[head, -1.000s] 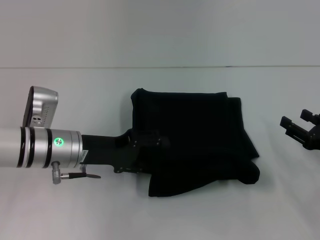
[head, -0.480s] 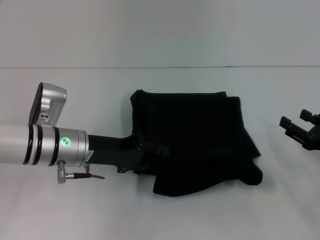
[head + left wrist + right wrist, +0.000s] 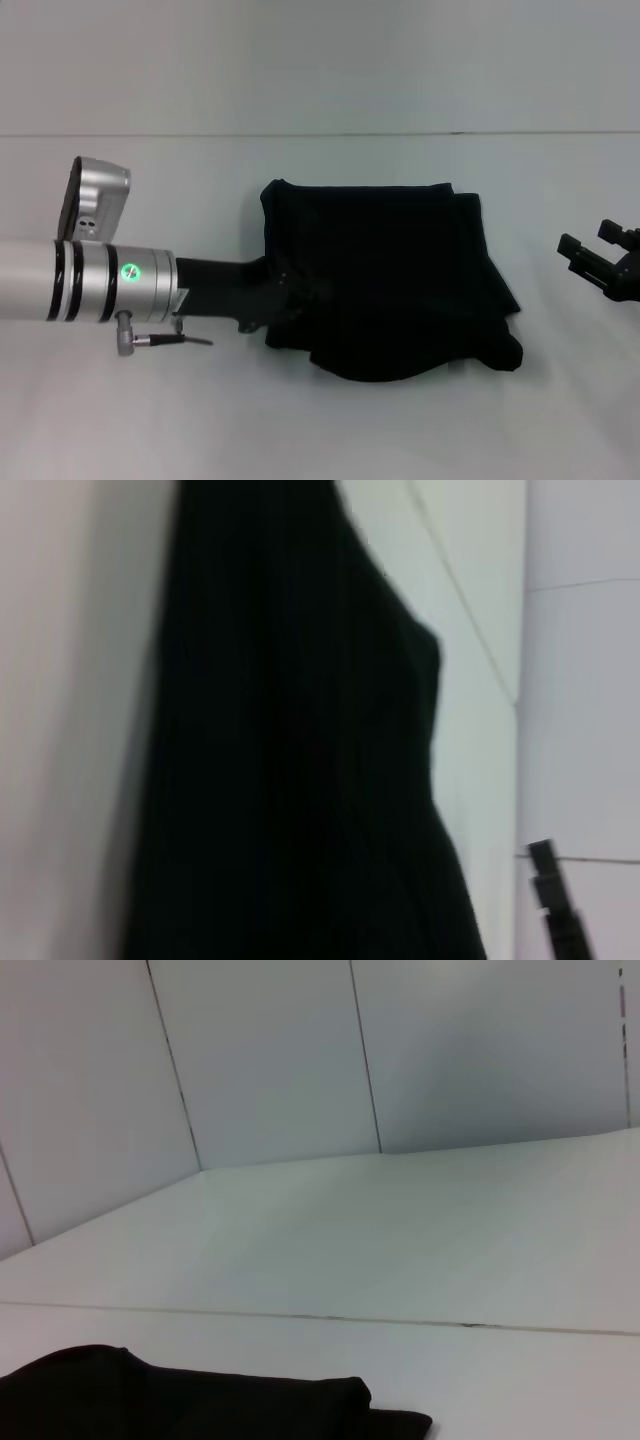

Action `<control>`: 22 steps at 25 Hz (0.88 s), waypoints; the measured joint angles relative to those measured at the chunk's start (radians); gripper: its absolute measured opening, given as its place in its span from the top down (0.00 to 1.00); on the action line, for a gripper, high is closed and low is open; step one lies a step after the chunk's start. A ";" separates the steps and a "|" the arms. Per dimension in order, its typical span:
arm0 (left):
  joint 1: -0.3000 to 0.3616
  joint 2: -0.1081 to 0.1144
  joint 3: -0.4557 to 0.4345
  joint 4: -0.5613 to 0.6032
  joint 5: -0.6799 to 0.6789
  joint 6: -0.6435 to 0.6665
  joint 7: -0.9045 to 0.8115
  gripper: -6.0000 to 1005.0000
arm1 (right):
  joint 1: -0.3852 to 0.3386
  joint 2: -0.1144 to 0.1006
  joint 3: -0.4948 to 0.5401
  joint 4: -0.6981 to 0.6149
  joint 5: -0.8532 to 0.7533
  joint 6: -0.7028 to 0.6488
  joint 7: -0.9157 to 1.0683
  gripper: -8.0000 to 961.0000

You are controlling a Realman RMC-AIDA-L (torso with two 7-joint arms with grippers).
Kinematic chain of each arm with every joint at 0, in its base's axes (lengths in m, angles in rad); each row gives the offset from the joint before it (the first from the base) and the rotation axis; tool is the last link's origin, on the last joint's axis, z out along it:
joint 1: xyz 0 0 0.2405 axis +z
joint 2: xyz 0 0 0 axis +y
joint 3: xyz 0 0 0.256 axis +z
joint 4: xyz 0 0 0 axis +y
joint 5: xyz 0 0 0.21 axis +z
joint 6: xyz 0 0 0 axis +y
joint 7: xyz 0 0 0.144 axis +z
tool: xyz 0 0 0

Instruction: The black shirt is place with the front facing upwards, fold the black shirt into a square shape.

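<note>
White table (image 3: 320, 430) fills most of what you see from the head, smooth and bare-looking, with a thin dark seam running straight across the upper part of the frame. Behind that seam is more pale, flat surface. In your right wrist view, plain pale wall panels with thin dark joints stand behind the table.

Your black shirt (image 3: 390, 270) lies in the middle of the head frame, folded into a blocky shape, with a lumpy lower edge. Your left gripper (image 3: 290, 295) comes in from the left of the frame and sits at the shirt's lower left edge. It is black on black, so you cannot tell how its jaws stand.

Your right gripper (image 3: 600, 262) waits at the right edge, well apart from the shirt, jaws spread.
</note>
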 joint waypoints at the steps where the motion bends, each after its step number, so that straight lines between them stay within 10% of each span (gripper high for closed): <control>1: -0.003 0.000 0.000 0.002 -0.015 0.002 0.000 0.91 | 0.000 0.000 0.000 0.000 0.000 0.000 0.000 0.25; 22: -0.125 -0.116 0.001 0.012 -0.247 -0.199 0.207 0.91 | 0.011 0.000 0.001 0.026 0.002 -0.004 0.000 0.25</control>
